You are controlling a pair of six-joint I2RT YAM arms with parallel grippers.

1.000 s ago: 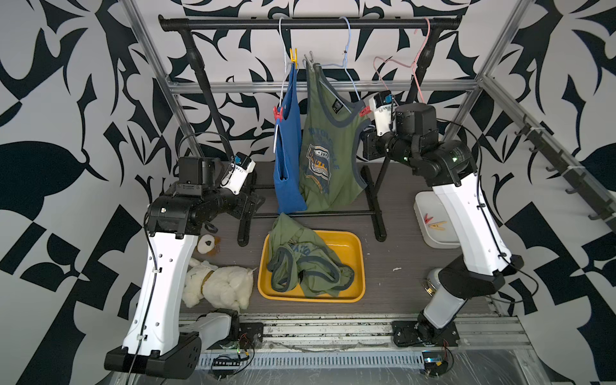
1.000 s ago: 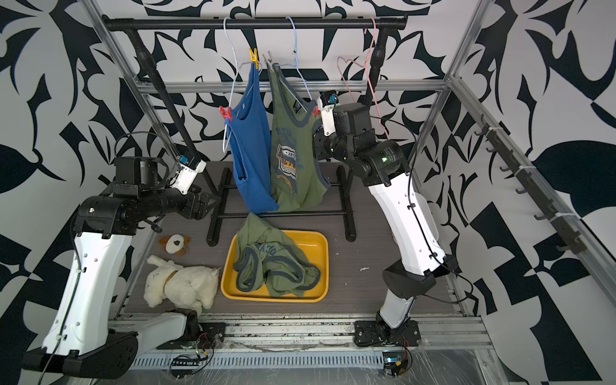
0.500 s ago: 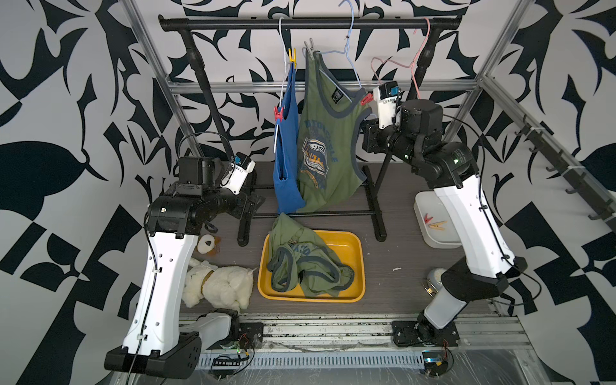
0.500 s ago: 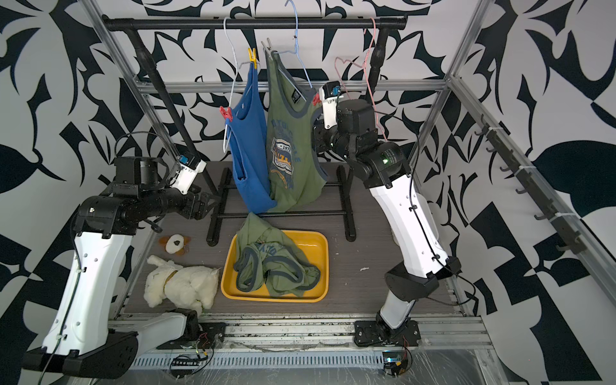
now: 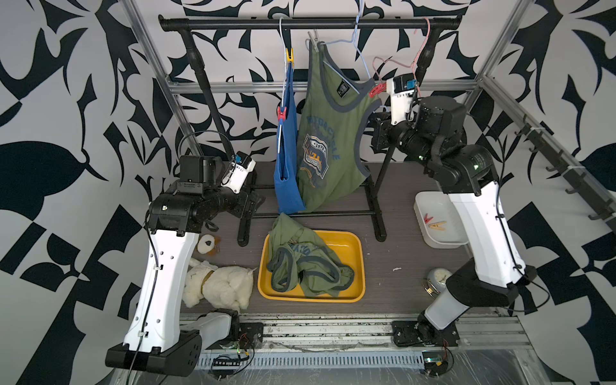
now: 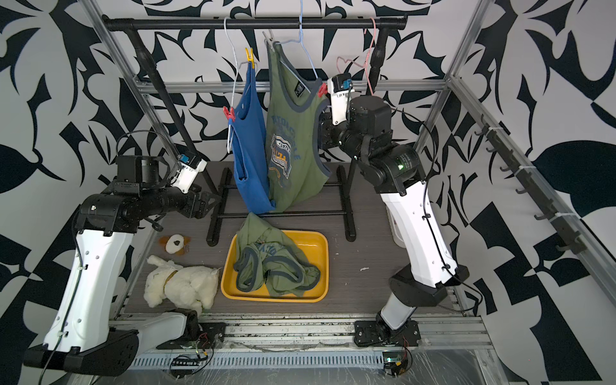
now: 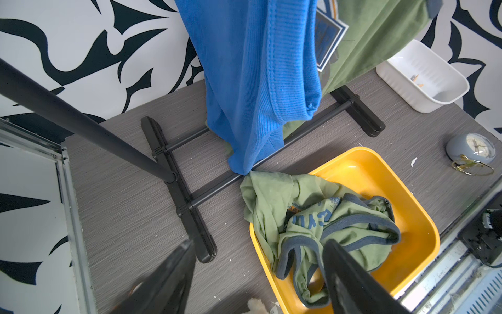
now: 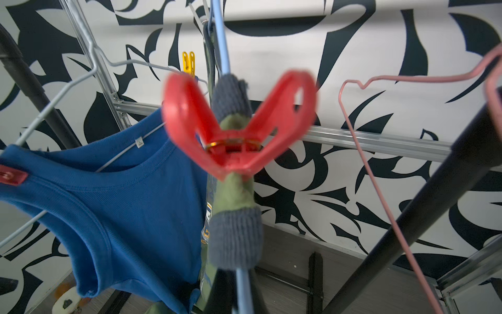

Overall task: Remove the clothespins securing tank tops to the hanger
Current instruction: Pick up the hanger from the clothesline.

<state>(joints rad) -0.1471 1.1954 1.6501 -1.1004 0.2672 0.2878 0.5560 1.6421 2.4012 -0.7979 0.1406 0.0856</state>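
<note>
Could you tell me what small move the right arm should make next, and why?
Probably keep the right gripper closed on the blue hanger below the red clothespin and draw the hanger further up and to the right. That pin clamps the strap of the green tank top to the blue hanger. Its handles stand spread and unsqueezed, and the gripper sits shut below it.

Blue tank top [image 5: 288, 166] hangs edge-on from a white hanger [image 8: 54, 107], pinned by a yellow clothespin [image 5: 289, 56] above and a red clothespin [image 5: 282, 112] below. Printed green tank top [image 5: 333, 133] hangs tilted on a pale blue hanger [image 8: 221, 40], with a grey clothespin [image 5: 312, 36] on the high strap and a second red clothespin [image 8: 236, 127] on the low strap. Crumpled green tank top [image 5: 306, 263] lies in a yellow tray [image 5: 348, 246]. Loose red clothespin [image 5: 427, 218] and wooden clothespin [image 5: 437, 225] lie in a white bin [image 5: 433, 203].
</note>
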